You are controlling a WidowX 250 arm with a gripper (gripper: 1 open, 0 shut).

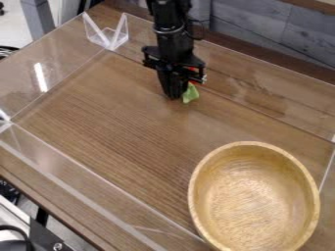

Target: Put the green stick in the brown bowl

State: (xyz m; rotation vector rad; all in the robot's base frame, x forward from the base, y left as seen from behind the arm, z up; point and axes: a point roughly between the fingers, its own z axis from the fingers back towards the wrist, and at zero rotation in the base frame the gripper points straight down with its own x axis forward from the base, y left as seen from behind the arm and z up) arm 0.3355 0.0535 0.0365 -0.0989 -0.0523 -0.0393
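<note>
My gripper (174, 90) is located at the upper middle of the wooden table (112, 132), directed downward, with its fingertips low over the surface. My jaws are drawn in narrow. Whether anything is clamped between them I cannot tell, as my own dark parts cover that spot. A green object (191, 93), recorded as the green stick, is found right at my fingertips, on the side toward the right of the view. Only a small portion of it shows; the remainder is hidden, and contact with my fingertips cannot be confirmed. The brown bowl (254, 201) stands upright at the lower right of the view, well apart from my gripper and from the green object. It is round and shallow, of light tan wood with visible grain and a thick rim, and its visible interior holds nothing green. A clear, angular plastic item (108, 32) is noted at the upper left, near the table's far edge. A grey wooden panel (262, 22) runs behind the table at the upper right. Black cables (16, 235) are observed beyond the table edge at the lower left.
</note>
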